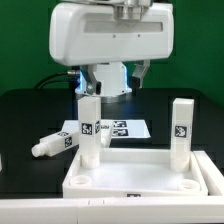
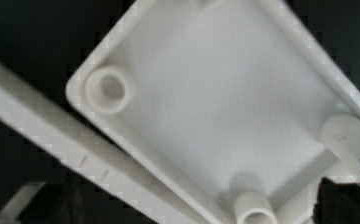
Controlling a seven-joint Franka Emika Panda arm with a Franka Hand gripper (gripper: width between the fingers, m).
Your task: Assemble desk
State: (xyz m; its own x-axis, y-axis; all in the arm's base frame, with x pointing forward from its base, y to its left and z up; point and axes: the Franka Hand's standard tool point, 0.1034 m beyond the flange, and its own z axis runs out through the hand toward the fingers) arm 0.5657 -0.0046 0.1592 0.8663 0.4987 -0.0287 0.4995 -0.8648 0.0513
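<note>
Exterior view, left to right: a loose leg (image 1: pixel 55 144) lies flat on the black table (image 1: pixel 20 120), long axis roughly across the view, with the narrow end toward the exterior view's left and the tagged end toward the tabletop. Next, the left upright leg (image 1: pixel 88 128) stands with its long axis vertical and its foot at the far-left corner of the tabletop panel (image 1: pixel 135 172); whether it is seated in the socket I cannot tell. The gripper (image 1: pixel 108 85) hangs just above this leg, released, jaws spread and holding nothing. The marker board (image 1: pixel 122 128) lies flat behind the panel. The right upright leg (image 1: pixel 180 130) is vertical at the far-right corner. The tabletop sits nearest the camera, rim up like a shallow tray, long axis left to right, inner floor bare white. The near-left socket (image 1: pixel 80 181) and near-right socket (image 1: pixel 196 185) show as open rings. The wrist view looks down into the panel: bare floor, one corner socket (image 2: pixel 106 88) and part of a second (image 2: pixel 257 207).
</note>
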